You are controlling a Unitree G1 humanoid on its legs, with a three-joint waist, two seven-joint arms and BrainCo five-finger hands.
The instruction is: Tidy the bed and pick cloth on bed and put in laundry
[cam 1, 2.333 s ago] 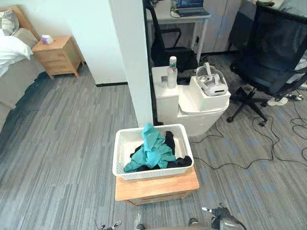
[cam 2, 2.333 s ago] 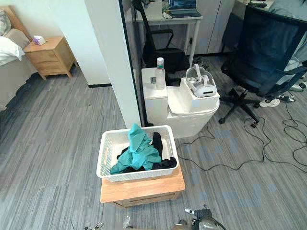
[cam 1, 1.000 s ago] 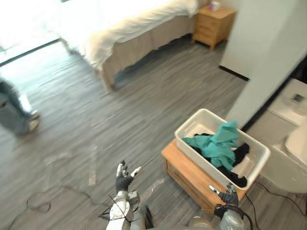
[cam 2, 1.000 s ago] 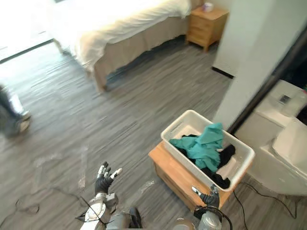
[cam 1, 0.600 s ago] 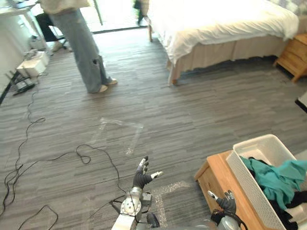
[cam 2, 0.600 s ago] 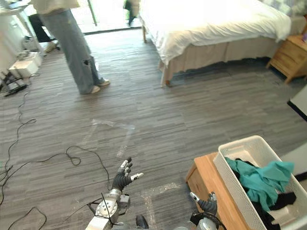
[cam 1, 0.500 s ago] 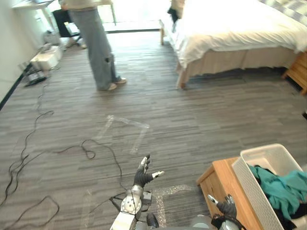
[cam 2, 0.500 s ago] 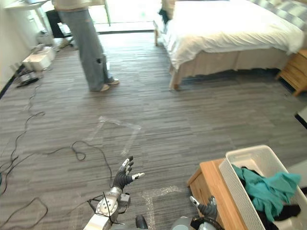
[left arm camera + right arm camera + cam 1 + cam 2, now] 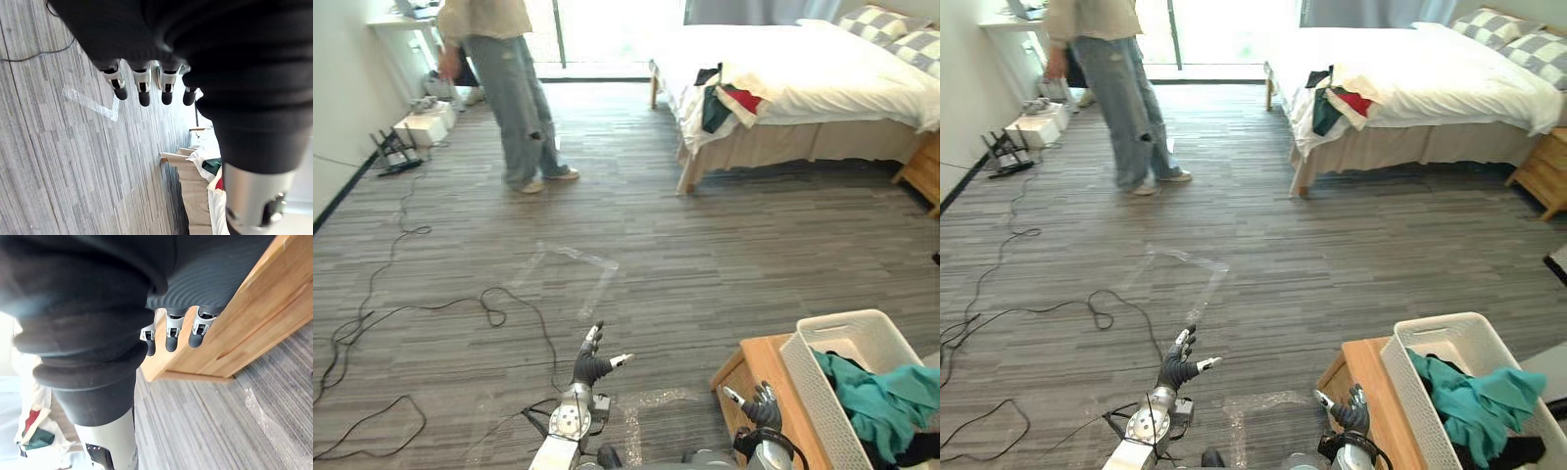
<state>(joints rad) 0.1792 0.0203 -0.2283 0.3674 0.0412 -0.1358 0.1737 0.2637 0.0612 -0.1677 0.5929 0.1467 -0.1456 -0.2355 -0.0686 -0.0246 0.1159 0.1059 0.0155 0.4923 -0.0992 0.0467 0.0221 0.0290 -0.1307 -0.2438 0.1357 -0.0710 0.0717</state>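
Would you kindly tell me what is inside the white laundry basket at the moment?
The white laundry basket holds a teal cloth lying over a black cloth. Whatever lies beneath them is covered.

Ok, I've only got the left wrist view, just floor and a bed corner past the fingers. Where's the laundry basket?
Observer: The white laundry basket sits on a low wooden stand at the robot's right, with teal cloth already in it.
Operator: Is anyone in the room?
Observer: Yes, a person in jeans stands on the floor to the left of the bed, apart from it.
Operator: Is the right hand carrying anything?
Observer: No. The right hand is open and holds nothing. It is low by the near corner of the wooden stand.
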